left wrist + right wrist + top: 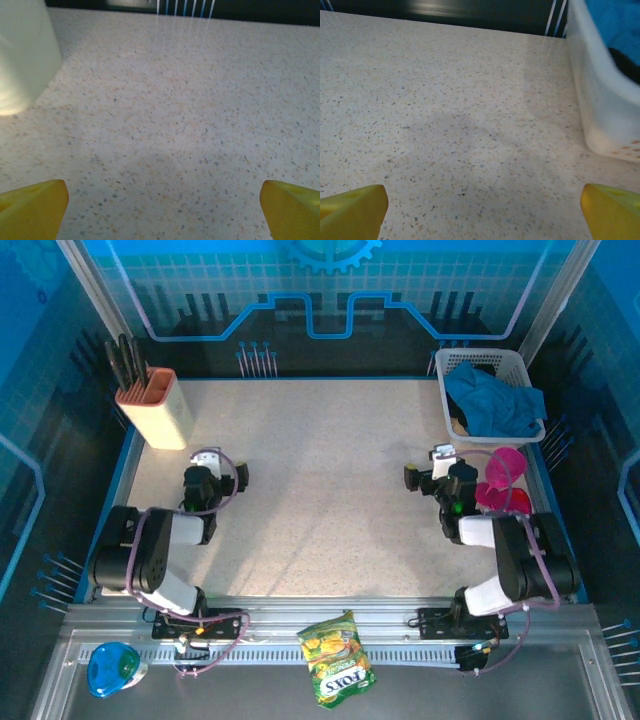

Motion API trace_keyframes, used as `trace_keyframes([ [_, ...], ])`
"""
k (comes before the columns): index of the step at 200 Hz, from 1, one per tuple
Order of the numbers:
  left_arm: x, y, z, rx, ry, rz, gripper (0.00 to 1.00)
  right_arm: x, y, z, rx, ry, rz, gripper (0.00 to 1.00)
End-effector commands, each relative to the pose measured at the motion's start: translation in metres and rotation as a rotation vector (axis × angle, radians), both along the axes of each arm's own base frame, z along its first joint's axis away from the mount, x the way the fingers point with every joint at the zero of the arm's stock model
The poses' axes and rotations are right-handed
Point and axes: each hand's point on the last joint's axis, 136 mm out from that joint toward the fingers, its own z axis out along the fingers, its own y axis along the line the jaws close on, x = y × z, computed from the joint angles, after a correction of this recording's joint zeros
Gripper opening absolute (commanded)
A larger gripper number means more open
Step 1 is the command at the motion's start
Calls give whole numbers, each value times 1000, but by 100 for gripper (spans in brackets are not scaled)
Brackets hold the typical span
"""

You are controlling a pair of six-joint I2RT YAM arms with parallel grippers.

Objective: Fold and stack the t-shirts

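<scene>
Currently both tools gape empty over the table (pixel 330 500): left tool (pixel 222 468), right tool (pixel 430 470). Teal t-shirt (pixel 490 405) is bunched in the white basket (pixel 441 390), black t-shirt (pixel 627 62) tucked under. Risk: a grab snags both shirts or drags the basket; the right arm clips the pink cups (pixel 500 482).

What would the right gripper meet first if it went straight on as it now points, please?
Likely nothing near: bare table top runs from the right gripper to the far edge; the white basket stands right of that line.
</scene>
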Motion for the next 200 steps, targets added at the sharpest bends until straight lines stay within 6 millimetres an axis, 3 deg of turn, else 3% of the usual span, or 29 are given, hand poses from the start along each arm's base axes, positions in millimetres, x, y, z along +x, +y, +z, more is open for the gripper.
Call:
trace_keyframes([
  [1, -12, 19, 53, 20, -87, 143, 99, 1, -17, 56, -4, -71, -131, 100],
  [22, -35, 36, 94, -81, -59, 293, 99, 7, -28, 87, 27, 0, -211, 100],
  [40, -56, 43, 121, -155, -30, 373, 99, 16, -32, 101, 16, 129, -237, 100],
  [43, -58, 44, 124, -166, -30, 383, 99, 15, -33, 95, 9, 166, -240, 100],
  [45, -60, 44, 128, -174, -32, 388, 99, 20, -34, 107, 12, 158, -243, 100],
  [68, -76, 41, 142, -218, 23, 403, 99, 40, -52, 133, -12, 258, -311, 100],
  [95, -82, 34, 145, -204, 155, 405, 99, 67, -87, 145, 25, 353, -394, 100],
  [110, -81, 23, 140, -193, 228, 370, 99, 85, -101, 143, 63, 393, -414, 100],
  [136, -71, -3, 136, -200, 268, 284, 99, 119, -121, 124, 100, 486, -419, 98],
  [182, -51, -45, 144, -161, 285, 133, 99, 165, -154, 71, 135, 640, -439, 90],
  [192, -49, -51, 146, -127, 295, 118, 99, 170, -160, 68, 156, 642, -447, 90],
  [196, -48, -54, 147, -115, 298, 111, 99, 173, -163, 52, 161, 669, -451, 89],
  [200, -47, -57, 147, -103, 302, 100, 99, 175, -165, 48, 169, 671, -455, 89],
])
